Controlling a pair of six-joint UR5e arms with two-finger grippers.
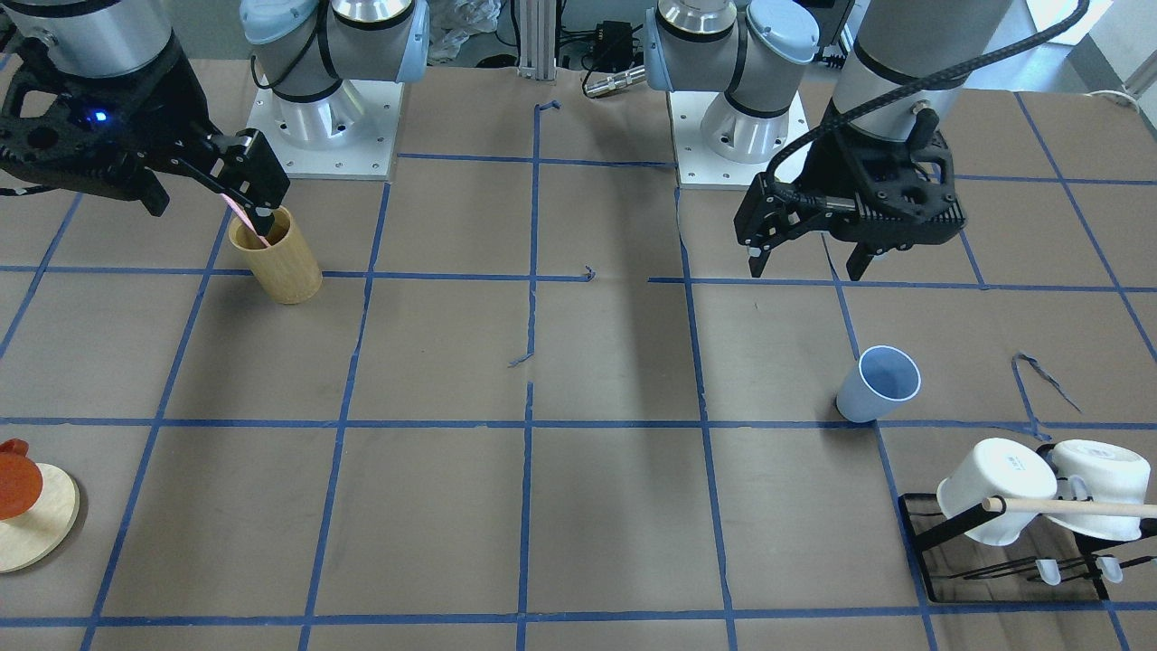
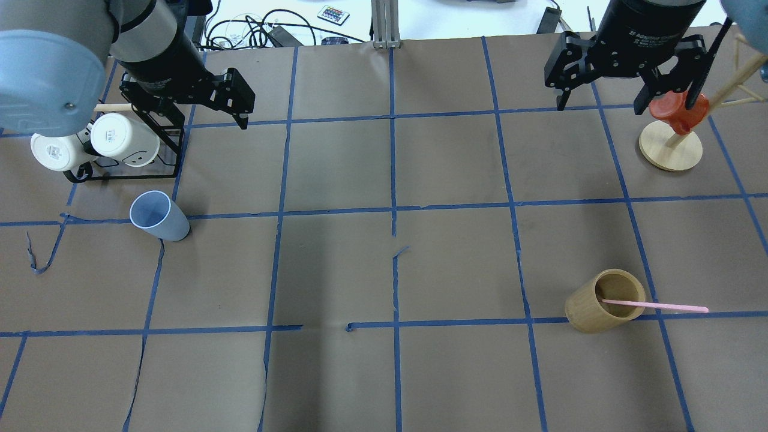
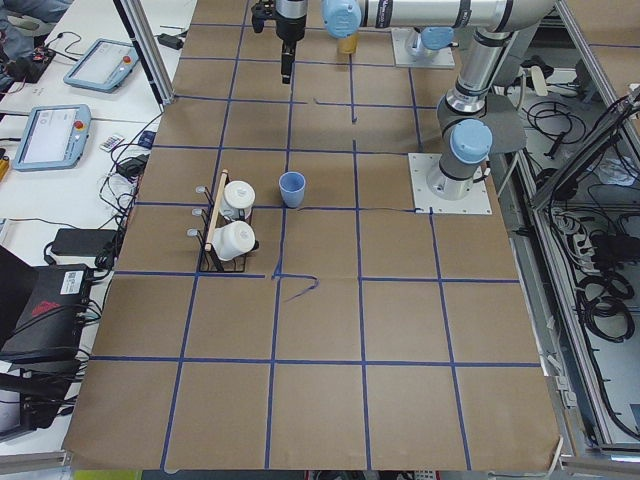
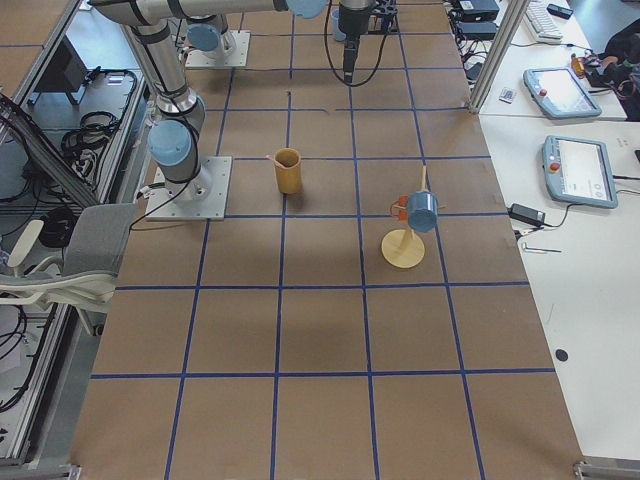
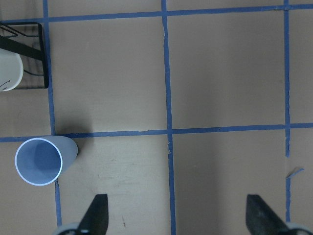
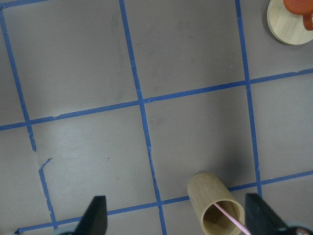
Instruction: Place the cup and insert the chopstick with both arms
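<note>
The light-blue cup (image 1: 877, 384) stands upright and alone on the brown table, near the mug rack; it also shows in the overhead view (image 2: 159, 216) and the left wrist view (image 5: 41, 159). One pale-pink chopstick (image 2: 654, 306) leans inside a tan bamboo cylinder (image 2: 603, 300), its top sticking out over the rim; it also shows in the right wrist view (image 6: 232, 218). My left gripper (image 1: 807, 267) is open and empty, high above the table beside the cup. My right gripper (image 6: 177, 215) is open and empty, high above the table near the bamboo cylinder.
A black wire rack (image 2: 168, 171) holds two white mugs (image 2: 120, 138) beside a wooden dowel, just beyond the cup. A round wooden stand (image 2: 671, 144) with a red piece stands at the far right. Blue tape lines grid the table.
</note>
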